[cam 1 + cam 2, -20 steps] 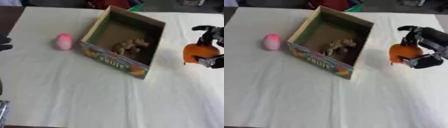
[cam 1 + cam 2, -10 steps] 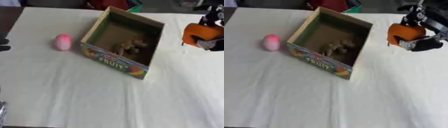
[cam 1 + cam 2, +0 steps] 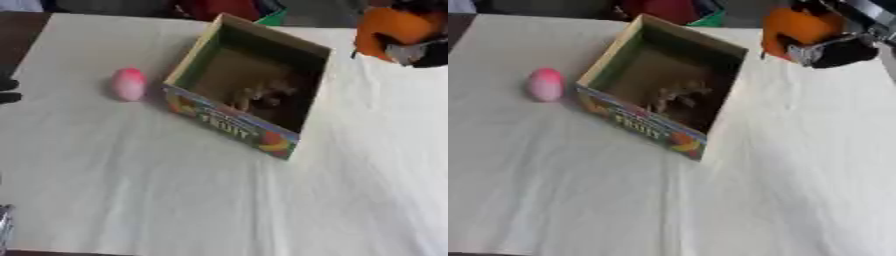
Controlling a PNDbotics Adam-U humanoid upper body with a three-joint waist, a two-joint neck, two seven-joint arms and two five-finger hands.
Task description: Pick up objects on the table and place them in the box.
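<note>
Up by the far right corner of the box [image 3: 662, 95], the right hand [image 3: 837, 47] is clenched around an orange pumpkin-like object; only the left eye view catches a dark sliver of the left hand [image 3: 7, 91], can't tell its state.

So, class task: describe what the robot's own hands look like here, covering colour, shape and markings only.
The right hand is mostly black and chunky, with a pale silver-grey piece along its fingers and a light band on the arm behind it. Of the left hand only dark, rounded fingertips show at the left edge. No cables or markings can be made out.
</note>
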